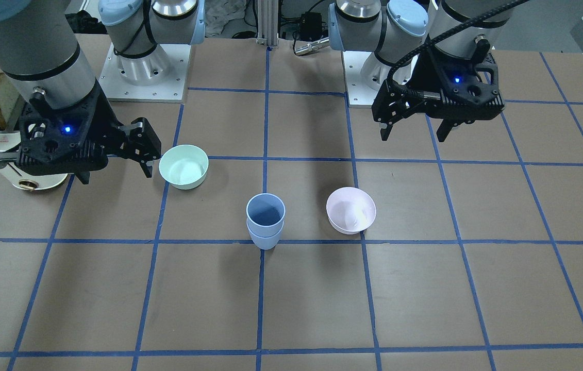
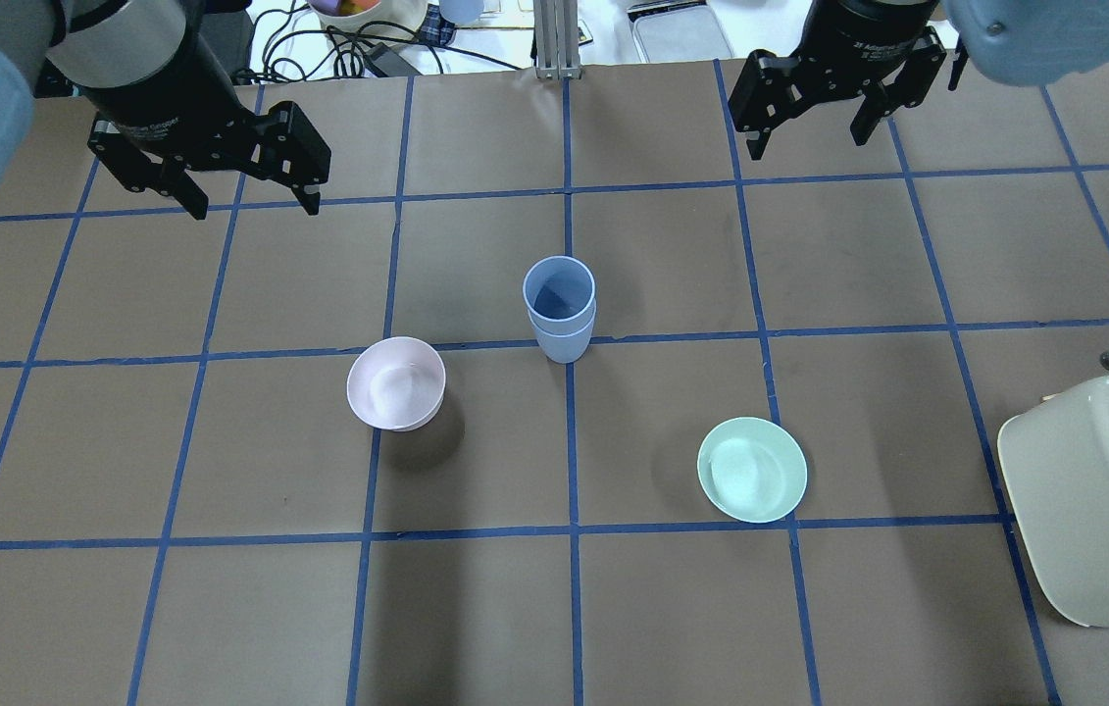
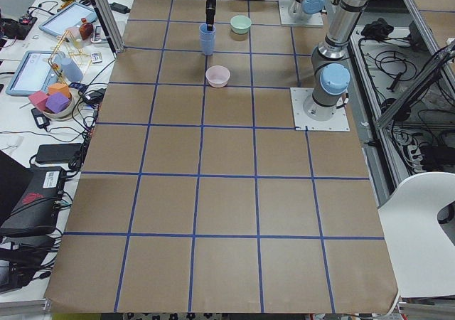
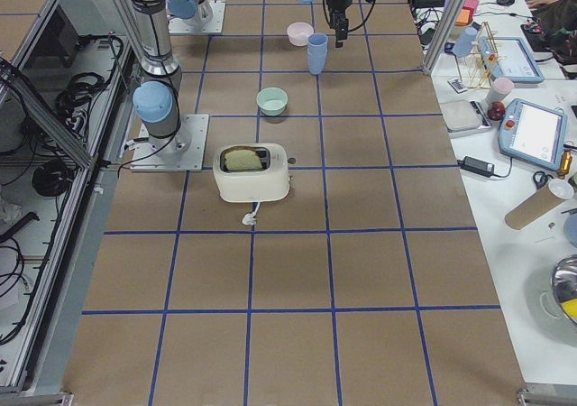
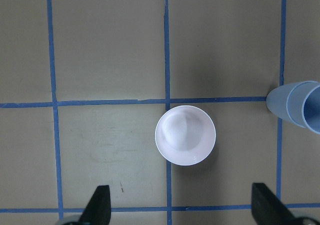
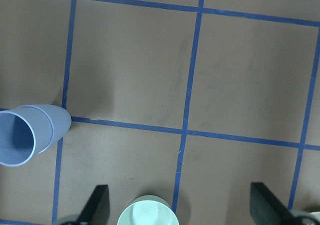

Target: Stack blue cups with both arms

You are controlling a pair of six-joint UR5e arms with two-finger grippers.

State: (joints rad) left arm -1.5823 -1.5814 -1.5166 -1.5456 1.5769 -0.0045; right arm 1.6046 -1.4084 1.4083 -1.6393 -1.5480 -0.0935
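Note:
The two blue cups [image 2: 559,309] stand nested as one stack on a blue tape line in the middle of the table; the stack also shows in the front view [image 1: 265,221]. My left gripper [image 2: 253,208] is open and empty, raised above the table to the far left of the stack, and shows in the front view [image 1: 414,138]. My right gripper [image 2: 809,145] is open and empty, raised to the far right of the stack, and shows in the front view [image 1: 116,176]. The left wrist view shows the stack [image 5: 300,105] at its right edge; the right wrist view shows it [image 6: 30,135] at its left edge.
A pale pink bowl [image 2: 396,383] sits left of the stack, below my left gripper [image 5: 181,210]. A mint-green bowl [image 2: 752,469] sits near right. A white toaster [image 2: 1093,500] with toast stands at the right edge. Both arm bases [image 1: 142,77] are at the robot's side.

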